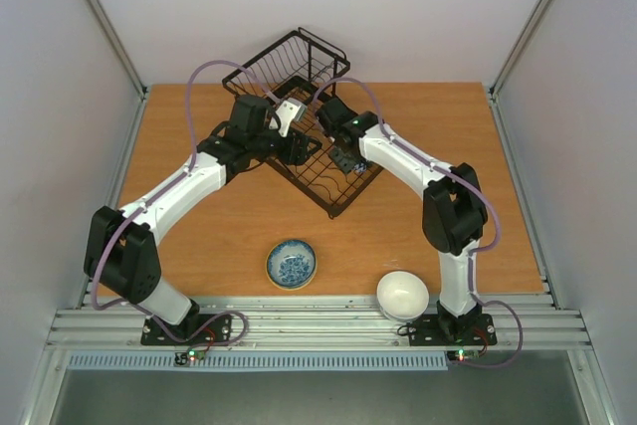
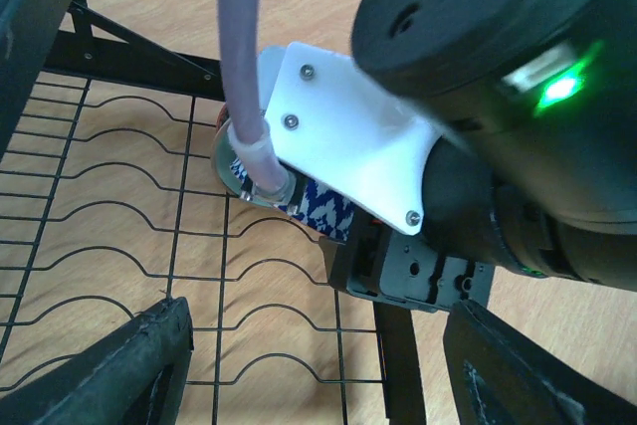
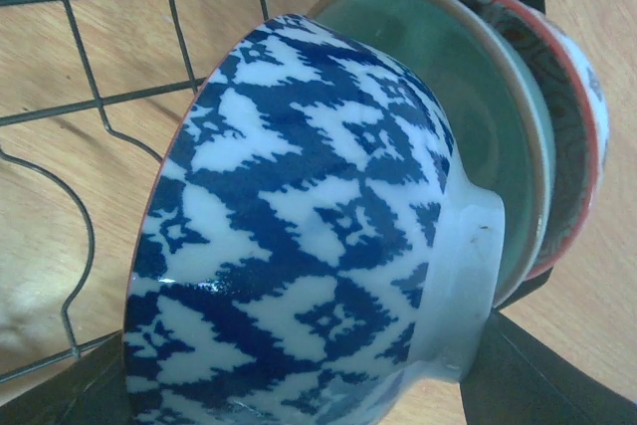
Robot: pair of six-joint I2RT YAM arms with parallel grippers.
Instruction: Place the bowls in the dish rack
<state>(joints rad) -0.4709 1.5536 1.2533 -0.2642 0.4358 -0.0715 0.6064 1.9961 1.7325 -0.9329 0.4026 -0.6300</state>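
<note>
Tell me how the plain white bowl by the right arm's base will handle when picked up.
The white bowl looks like rigid, glazed ceramic, so it is probably slick to grip and liable to chip if knocked. It sits upright on the table; nudged, it would likely slide rather than roll.

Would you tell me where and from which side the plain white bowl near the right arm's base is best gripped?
I would take the white bowl by its rim, coming down from above to pinch the wall inside and out. It sits upright, mouth up, with nothing in it.
</note>
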